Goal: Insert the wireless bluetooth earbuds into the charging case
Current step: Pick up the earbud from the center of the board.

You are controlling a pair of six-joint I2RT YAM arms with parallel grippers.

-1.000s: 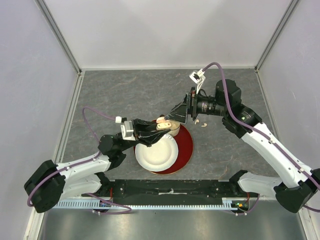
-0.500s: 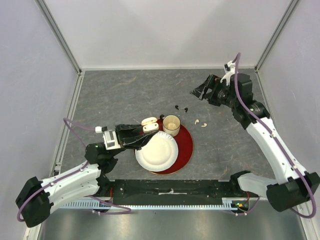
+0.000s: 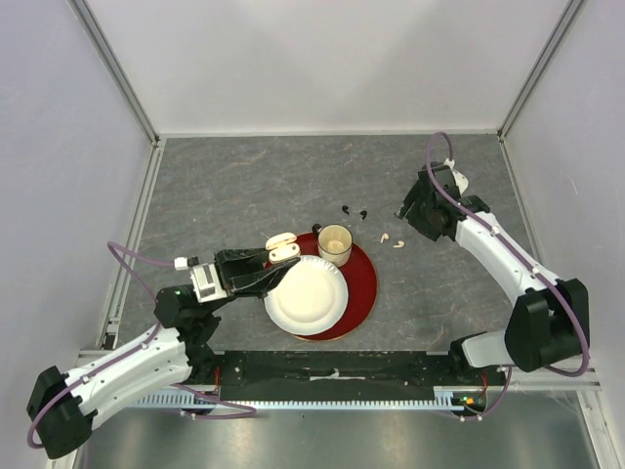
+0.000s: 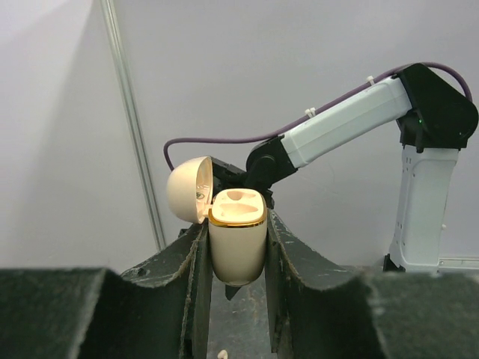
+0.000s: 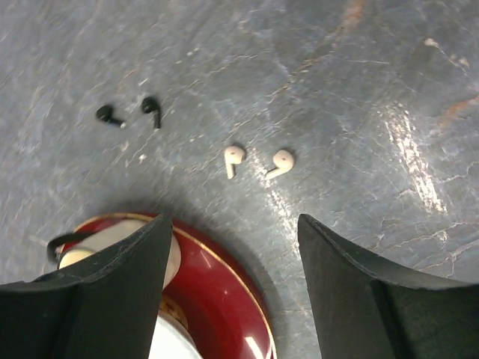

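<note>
Top external view: left gripper [image 3: 256, 272] sits left of centre, clamped on the cream charging case [image 3: 285, 252], which hangs over the left rim of the red plate [image 3: 363, 283]. In the left wrist view the case stands upright between the fingers with its lid flipped open to the left and a gold rim round the mouth. The two recesses that show look empty, though the inside is only partly visible.

Right gripper [image 5: 232, 224] is spread wide and holds nothing. It hovers above the grey table [image 3: 244, 186] in the right half of the frame, looking down on the earbuds.

All four earbuds lie loose on the table:
- White pair: one white earbud [image 5: 233, 158] and the other white earbud [image 5: 282, 161] lie side by side, just right of the cream cup [image 3: 335, 243].
- Black pair: one black earbud [image 5: 108, 114] and the other black earbud [image 5: 152, 111] lie just above the cup.

White paper plate [image 3: 306, 296] sits on the red plate below the cup.

Progress, judged from this: the case is picked up, opened and presented, and nothing is inserted yet. Every pick and every insertion is left to do. The white pair, nearest the open right fingers, looks like the likely first target. Which pair fits this case cannot be told.
</note>
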